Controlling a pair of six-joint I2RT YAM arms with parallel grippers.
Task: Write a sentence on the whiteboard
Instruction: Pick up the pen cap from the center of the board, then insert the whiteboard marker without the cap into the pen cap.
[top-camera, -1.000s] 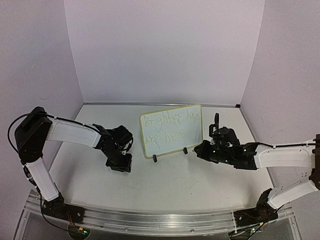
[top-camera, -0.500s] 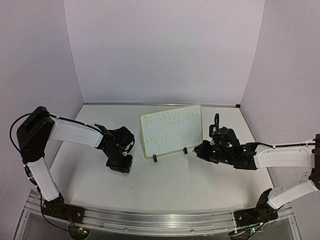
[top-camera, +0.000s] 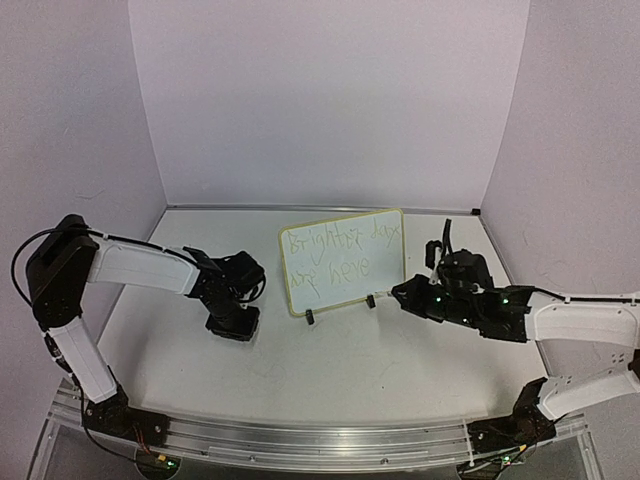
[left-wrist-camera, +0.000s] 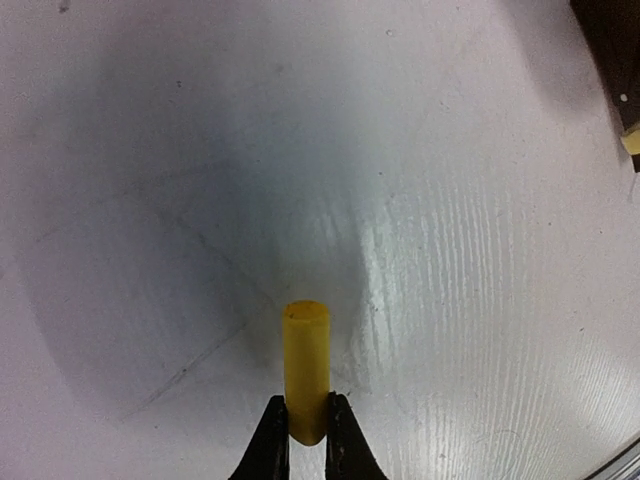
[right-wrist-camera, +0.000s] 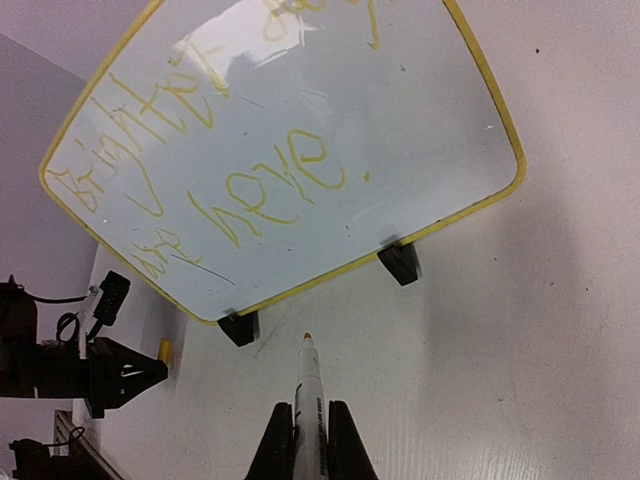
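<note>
My right claw (right-wrist-camera: 310, 425) is pinched tight on a marker (right-wrist-camera: 309, 385), tip short of the board. The whiteboard (right-wrist-camera: 420, 130) stands propped just ahead of this claw, the sentence (right-wrist-camera: 265, 195) facing it in two lines. My left claw (left-wrist-camera: 306, 432) is clamped narrow on a short yellow cylinder (left-wrist-camera: 305, 355) above the worktop (left-wrist-camera: 470, 300), with the board ahead to its right

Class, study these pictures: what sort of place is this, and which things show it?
Probably a robot lab's test booth: plain walls enclose a white table, the left arm and right arm stand on a metal rail at its near edge, facing a small whiteboard.
</note>
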